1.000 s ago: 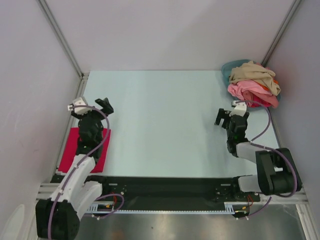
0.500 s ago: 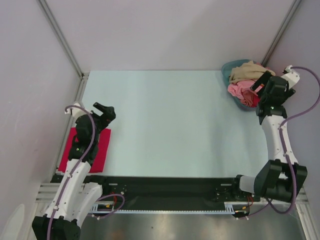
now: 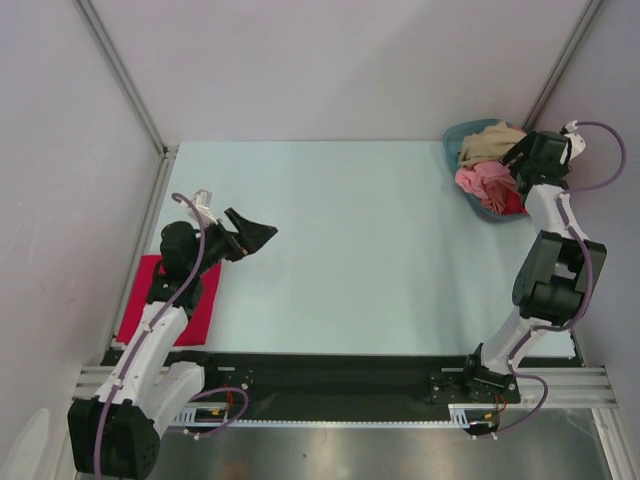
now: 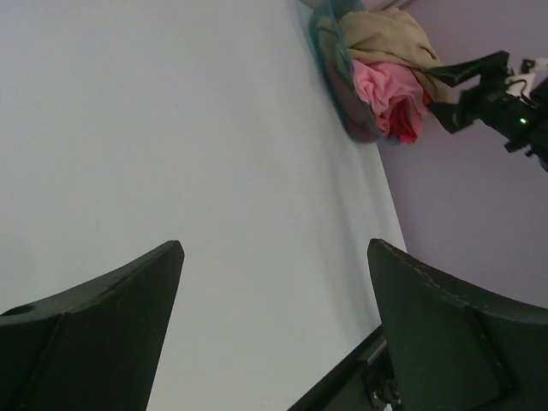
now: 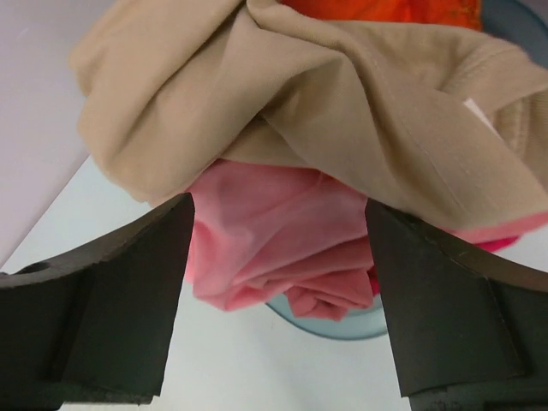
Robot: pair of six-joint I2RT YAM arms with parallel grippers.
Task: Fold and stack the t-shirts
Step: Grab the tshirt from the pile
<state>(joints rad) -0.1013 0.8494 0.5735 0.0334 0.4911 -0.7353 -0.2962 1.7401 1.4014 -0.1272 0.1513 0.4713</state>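
Observation:
A pile of t-shirts fills the teal basin (image 3: pixel 458 136) at the far right: a tan shirt (image 3: pixel 490 143) on top, a pink one (image 3: pixel 482 181) below, a red edge beside it. In the right wrist view the tan shirt (image 5: pixel 342 94) drapes over the pink shirt (image 5: pixel 282 248), with an orange one (image 5: pixel 385 10) behind. My right gripper (image 3: pixel 521 160) is open, right at the pile, and holds nothing (image 5: pixel 278 257). A folded magenta-red shirt (image 3: pixel 201 310) lies at the near left edge. My left gripper (image 3: pixel 255 236) is open and empty above the table (image 4: pixel 274 257).
The pale table (image 3: pixel 350 250) has grey walls at the back and sides. Metal frame posts (image 3: pixel 120 70) run down to its far corners. A black rail (image 3: pixel 330 375) runs along the near edge. The left wrist view shows the basin pile (image 4: pixel 377 77) and the right arm (image 4: pixel 505 94).
My right arm swung from mid-table out to the basin and has come up to the shirt pile. My left gripper moved right, away from the magenta-red shirt.

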